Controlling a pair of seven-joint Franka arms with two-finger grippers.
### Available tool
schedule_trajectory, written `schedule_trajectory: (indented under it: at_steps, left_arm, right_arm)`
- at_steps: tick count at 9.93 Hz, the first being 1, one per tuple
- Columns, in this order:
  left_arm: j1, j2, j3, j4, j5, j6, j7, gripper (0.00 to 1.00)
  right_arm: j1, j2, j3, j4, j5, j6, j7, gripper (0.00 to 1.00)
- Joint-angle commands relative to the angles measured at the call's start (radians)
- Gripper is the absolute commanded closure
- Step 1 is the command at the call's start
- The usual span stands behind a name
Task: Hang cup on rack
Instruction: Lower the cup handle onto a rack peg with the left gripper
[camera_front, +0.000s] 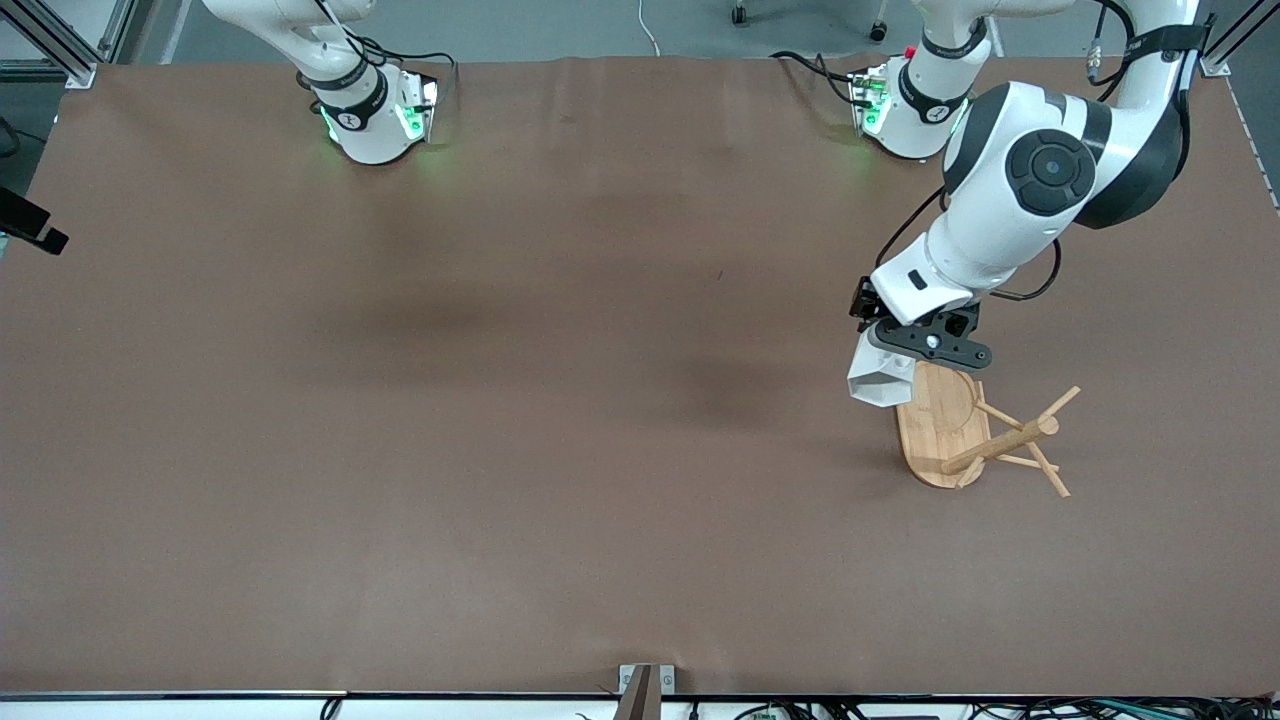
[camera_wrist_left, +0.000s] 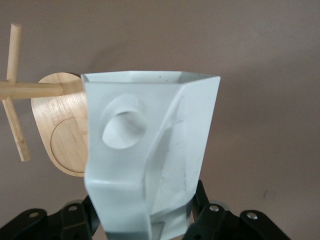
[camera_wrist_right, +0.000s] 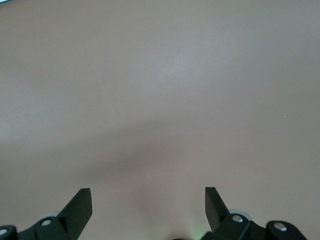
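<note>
Both left jaws clamp cup (camera_wrist_left: 150, 155); right's apparently spread.

Left claw (camera_front: 893, 362) grips cup (camera_front: 880, 380) over rack (camera_front: 975, 432) base.

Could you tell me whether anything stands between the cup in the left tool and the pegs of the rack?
Nothing visible does. The left tool holds the cup over the rack base's edge, with open air toward the pegs.

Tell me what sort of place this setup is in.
Most likely a robotics lab or test cell, not a kitchen: two arm bases bolted to a bare brown table, aluminium framing at the corner, cables along the edge. The only household items are the cup and the rack.
</note>
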Motion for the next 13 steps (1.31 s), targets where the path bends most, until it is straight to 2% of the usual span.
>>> schedule_trajectory:
  at_steps: [1,2,5,6,9,11,13]
  left_arm:
    - [0.003,0.014,0.058,-0.036,0.014,0.028,0.147,0.99]
    - [0.003,0.023,0.071,-0.03,0.006,0.031,0.195,0.99]
    - [0.0,0.072,0.129,0.013,-0.003,0.071,0.292,0.99]
    - [-0.001,0.083,0.131,0.02,-0.003,0.089,0.295,0.99]
    - [-0.001,0.112,0.138,0.043,-0.003,0.114,0.306,0.99]
    - [-0.003,0.118,0.17,0.053,-0.006,0.114,0.339,0.99]
    - [-0.003,0.118,0.19,0.055,-0.075,0.114,0.369,0.99]
  right_arm:
    - [-0.056,0.003,0.041,0.0,-0.002,-0.001,0.007,0.0]
    - [-0.085,0.003,0.077,0.0,-0.002,-0.001,0.007,0.0]
    - [-0.107,0.003,0.098,0.0,-0.005,-0.004,0.006,0.0]
    - [-0.142,0.003,0.144,0.0,-0.008,-0.004,0.006,0.0]
    - [-0.135,0.003,0.149,0.0,-0.013,-0.004,0.0,0.0]
    - [-0.139,0.003,0.149,0.0,-0.011,-0.004,0.0,0.0]
    - [-0.139,0.003,0.149,0.0,-0.011,-0.004,0.001,0.0]
